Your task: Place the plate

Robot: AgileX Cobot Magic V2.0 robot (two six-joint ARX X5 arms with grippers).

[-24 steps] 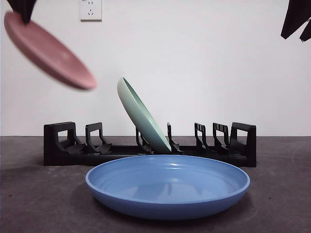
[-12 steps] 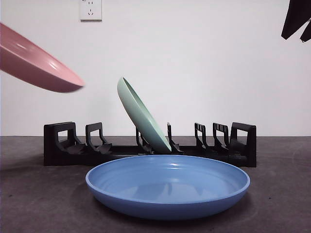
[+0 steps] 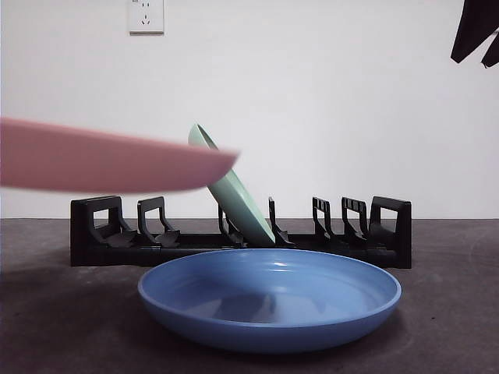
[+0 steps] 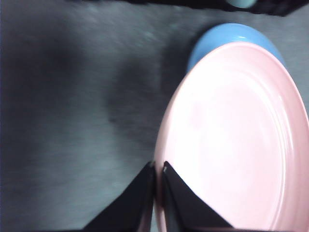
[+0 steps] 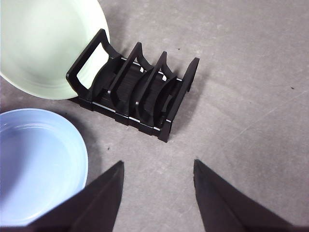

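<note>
My left gripper (image 4: 158,169) is shut on the rim of a pink plate (image 4: 236,140). In the front view the pink plate (image 3: 109,162) hangs nearly flat and blurred above the table at the left, above the rack's left end. A blue plate (image 3: 269,298) lies flat in front of a black dish rack (image 3: 101,234). A green plate (image 3: 234,195) leans in a middle slot of the rack. My right gripper (image 5: 157,166) is open and empty, high at the right, above the rack's right end (image 5: 145,99).
A white wall with a socket (image 3: 146,15) stands behind the rack. The dark table (image 3: 62,327) stretches out to both sides of the blue plate. The right arm shows as a black tip (image 3: 475,31) at the top right corner.
The pink plate has come down and to the right from the top left corner, and has tilted from steep to nearly flat. The right arm and the other plates have not moved.
</note>
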